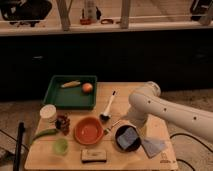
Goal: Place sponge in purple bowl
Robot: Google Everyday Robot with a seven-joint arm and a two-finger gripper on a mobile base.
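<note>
The purple bowl [119,142] sits on the wooden table [160,125] at the front right. A pale blue-grey pad, the sponge [129,136], lies tilted inside the bowl. My gripper [131,125] hangs at the end of the white arm [165,111], just above the bowl's far rim and close to the sponge. I cannot tell whether it touches the sponge. The pale blue cloth [153,147] lies on the table to the right of the bowl.
An orange-red bowl [89,131] stands left of the purple one. A green tray [60,98] holds a corn cob [70,84] and an orange fruit [87,87]. A brush [108,106], a white cup [48,113], a green cup [61,145] and a beige block [94,155] lie around.
</note>
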